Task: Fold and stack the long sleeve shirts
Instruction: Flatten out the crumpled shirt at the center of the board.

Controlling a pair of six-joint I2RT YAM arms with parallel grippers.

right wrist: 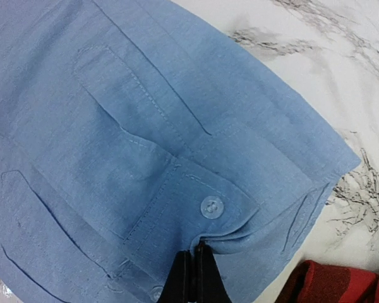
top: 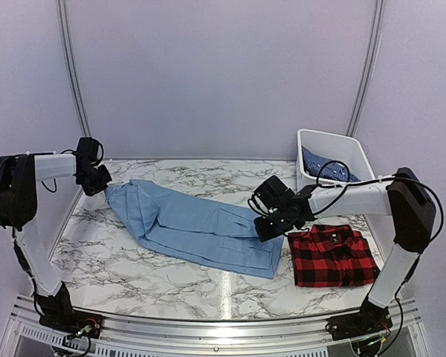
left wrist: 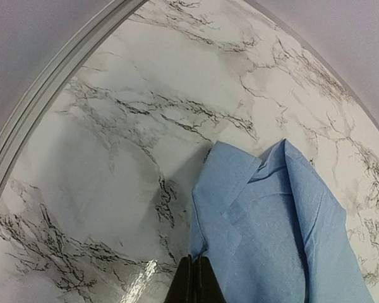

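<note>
Right gripper: closed on buttoned edge of light blue shirt
Left gripper: pinching its opposite end
Plaid shirt: folded, just beside
Darker blue shirt: in white bin

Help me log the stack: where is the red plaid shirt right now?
Top view: the red plaid shirt lies folded at the near right of the table, beside the light blue shirt and in front of the white bin.
</note>
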